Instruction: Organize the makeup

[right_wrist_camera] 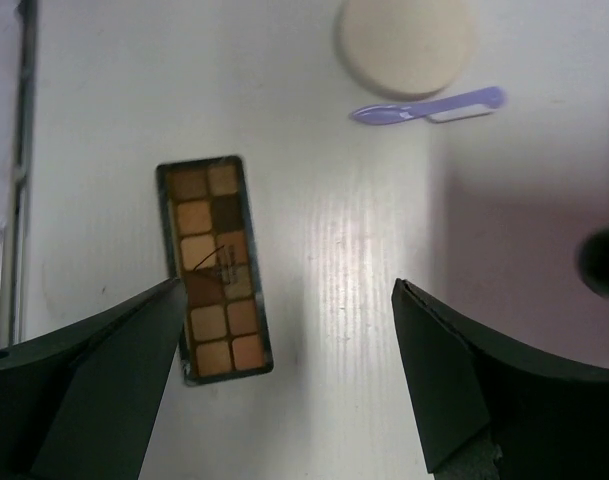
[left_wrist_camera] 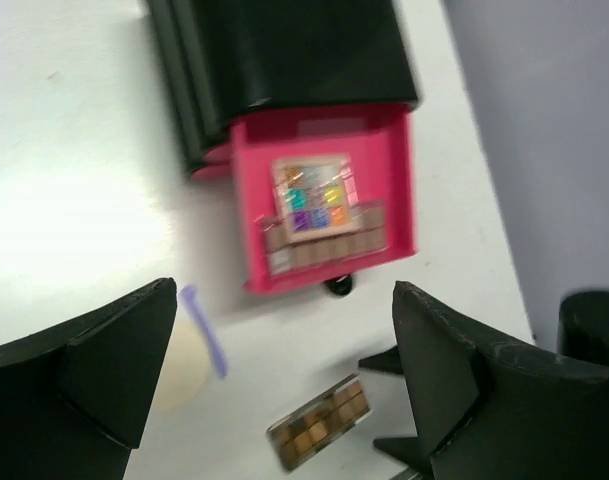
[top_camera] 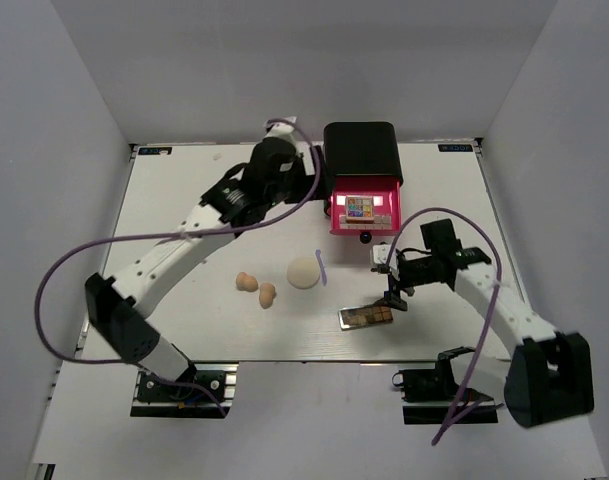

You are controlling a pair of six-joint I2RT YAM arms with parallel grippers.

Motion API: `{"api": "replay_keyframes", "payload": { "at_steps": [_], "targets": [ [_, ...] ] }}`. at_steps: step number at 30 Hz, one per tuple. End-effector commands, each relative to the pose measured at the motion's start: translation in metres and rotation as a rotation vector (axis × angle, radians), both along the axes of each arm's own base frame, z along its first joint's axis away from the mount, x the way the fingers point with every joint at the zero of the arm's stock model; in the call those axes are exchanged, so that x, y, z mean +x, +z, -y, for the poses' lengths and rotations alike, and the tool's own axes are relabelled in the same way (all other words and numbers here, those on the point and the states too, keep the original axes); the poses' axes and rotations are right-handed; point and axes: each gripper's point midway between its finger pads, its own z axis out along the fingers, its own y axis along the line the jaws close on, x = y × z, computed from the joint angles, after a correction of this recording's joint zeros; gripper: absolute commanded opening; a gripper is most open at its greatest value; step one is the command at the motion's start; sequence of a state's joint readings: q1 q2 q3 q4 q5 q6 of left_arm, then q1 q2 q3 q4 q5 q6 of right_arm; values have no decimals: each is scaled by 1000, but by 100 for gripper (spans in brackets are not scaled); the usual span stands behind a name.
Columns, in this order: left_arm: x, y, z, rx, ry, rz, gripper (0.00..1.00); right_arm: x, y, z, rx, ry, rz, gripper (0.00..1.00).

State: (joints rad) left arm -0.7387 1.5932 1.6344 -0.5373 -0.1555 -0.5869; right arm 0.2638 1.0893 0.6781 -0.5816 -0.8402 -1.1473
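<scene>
**Pincers both spread wide, gripping nothing**

Left pincer (left_wrist_camera: 284, 300) hanging above the white table (top_camera: 174, 180), just left of the glossy black plastic box (top_camera: 361, 150). Right pincer (right_wrist_camera: 287, 290) low over the near right of the table, jaws parted. Bright pink drawer (left_wrist_camera: 384, 170) standing open from the box toward the arms. Round cream puff (top_camera: 304, 272) mid-table. Slim rectangular palette of brown squares (right_wrist_camera: 214, 268) flat on the table beneath the right pincer, one finger at its edge. Second brown palette (left_wrist_camera: 324, 248) inside the drawer along the front wall. Two peach egg-shaped sponges (top_camera: 246, 282) side by side, left of the puff. Tiny colourful square palette (left_wrist_camera: 312, 195) in the drawer, touching the second brown palette. Thin purple stick (right_wrist_camera: 429, 106) just beside the puff.
</scene>
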Motion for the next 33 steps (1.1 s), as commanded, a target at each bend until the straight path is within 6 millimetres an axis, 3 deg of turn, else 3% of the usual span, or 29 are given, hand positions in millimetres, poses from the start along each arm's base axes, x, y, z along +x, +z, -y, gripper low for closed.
{"api": "replay_keyframes", "payload": {
  "at_steps": [1,2,3,5,6,7,8,9,11,14,19,26,30,33],
  "targets": [
    [-15,-16,-46,39,130,-25,98,-17,0,-4,-14,214,-26,89],
    [-18,-24,-56,43,154,-41,98,-15,-3,-5,-23,223,-36,89],
    [-26,-47,-65,72,167,-80,98,-14,-5,-4,-37,235,-34,89],
    [-38,-50,-83,38,223,-98,98,-16,-10,-4,-56,264,-47,89],
    [-46,-69,-90,57,237,-129,98,-17,-13,-5,-68,275,-50,89],
    [-51,-75,-95,43,258,-147,98,-18,-16,-4,-74,280,-58,89],
    [-55,-71,-105,21,287,-137,98,-24,-20,-4,-84,297,-70,89],
    [-61,-86,-111,34,301,-160,98,-27,-24,-4,-97,304,-81,89],
    [-66,-84,-123,5,343,-155,98,-36,-32,-5,-110,323,-93,89],
    [-70,-92,-136,19,381,-164,98,-34,-45,-7,-130,268,-71,89],
    [-75,-100,-145,41,399,-183,98,-31,-61,-8,-178,193,-40,89],
    [-80,-110,-144,22,397,-208,98,-10,-73,-10,-229,95,16,89],
    [-79,-113,-145,18,406,-219,98,-11,-82,-9,-259,103,14,89],
    [-81,-115,-146,15,403,-225,98,-23,-86,-10,-263,153,-22,89]
  ]
}}
